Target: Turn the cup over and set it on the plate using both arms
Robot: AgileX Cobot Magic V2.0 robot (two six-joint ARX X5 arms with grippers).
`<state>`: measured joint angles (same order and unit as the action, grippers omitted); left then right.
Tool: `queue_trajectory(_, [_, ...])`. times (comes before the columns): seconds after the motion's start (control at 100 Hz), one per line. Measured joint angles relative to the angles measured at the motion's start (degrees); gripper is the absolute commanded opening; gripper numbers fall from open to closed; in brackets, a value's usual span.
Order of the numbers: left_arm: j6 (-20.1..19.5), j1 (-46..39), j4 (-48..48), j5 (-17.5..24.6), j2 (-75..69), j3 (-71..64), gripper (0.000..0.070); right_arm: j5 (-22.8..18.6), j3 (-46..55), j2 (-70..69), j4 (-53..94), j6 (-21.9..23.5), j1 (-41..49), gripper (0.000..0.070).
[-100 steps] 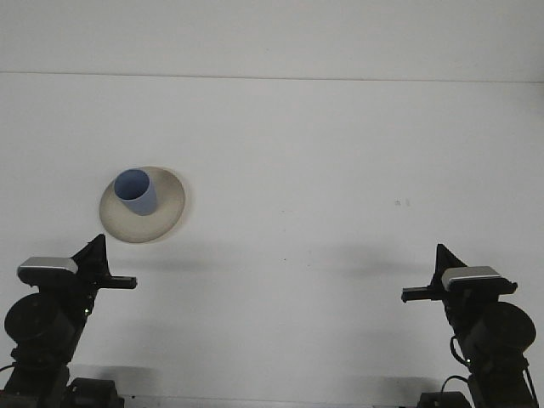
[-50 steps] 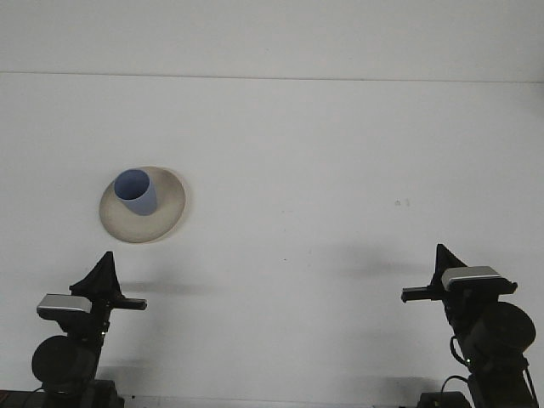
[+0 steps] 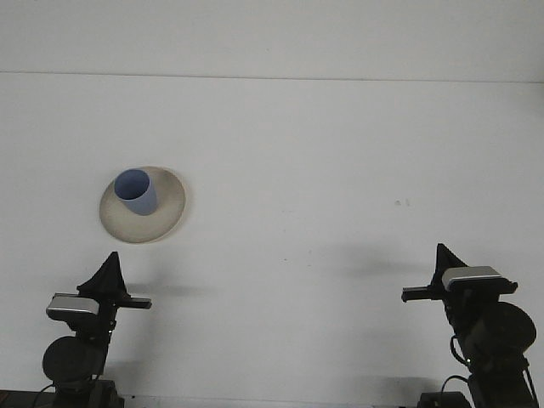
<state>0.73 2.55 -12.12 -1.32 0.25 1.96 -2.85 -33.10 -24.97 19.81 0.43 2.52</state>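
The small blue plastic cup (image 3: 136, 191) stands open side up on the round cream plate (image 3: 166, 217), touching it. The left claw (image 3: 110, 274) sits just below the plate, much nearer than the right claw (image 3: 442, 268), which is well apart, far to the plate's right. I cannot tell how wide either claw is. The white table (image 3: 323, 170) around the plate shows nothing in the way.

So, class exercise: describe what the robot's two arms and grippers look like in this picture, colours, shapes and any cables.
Both arms are black. The left gripper and right gripper each show a dark, pointed triangular finger and a thin black bar sticking out sideways. Each carries a light grey, rounded box, with a bulky round black joint below. A thin black cable loops beside the right arm. No markings are legible.
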Motion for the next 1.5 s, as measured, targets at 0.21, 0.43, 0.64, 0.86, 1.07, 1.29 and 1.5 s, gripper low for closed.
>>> queue_trajectory(0.21, [0.3,0.0,0.0,0.0,0.0,0.0,0.0011,0.0,0.0,0.0,0.0,0.0,0.0,0.0])
queue_trajectory(0.43, [0.5,0.0,0.0,0.0,0.0,0.0,0.0011,0.0,0.0,0.0,0.0,0.0,0.0,0.0])
queue_trajectory(0.64, [0.5,0.0,0.0,0.0,0.0,0.0,0.0011,0.0,0.0,0.0,0.0,0.0,0.0,0.0])
queue_trajectory(0.86, [0.5,0.0,0.0,0.0,0.0,0.0,0.0011,0.0,0.0,0.0,0.0,0.0,0.0,0.0])
queue_trajectory(1.07, [0.5,0.0,0.0,0.0,0.0,0.0,0.0011,0.0,0.0,2.0,0.0,0.0,0.0,0.0])
queue_trajectory(1.29, [0.5,0.0,0.0,0.0,0.0,0.0,0.0011,0.0,4.8,10.6,-1.5,0.0,-0.8,0.0])
queue_trajectory(1.5, [0.5,0.0,0.0,0.0,0.0,0.0,0.0011,0.0,13.8,21.5,-4.3,0.0,-1.1,0.0])
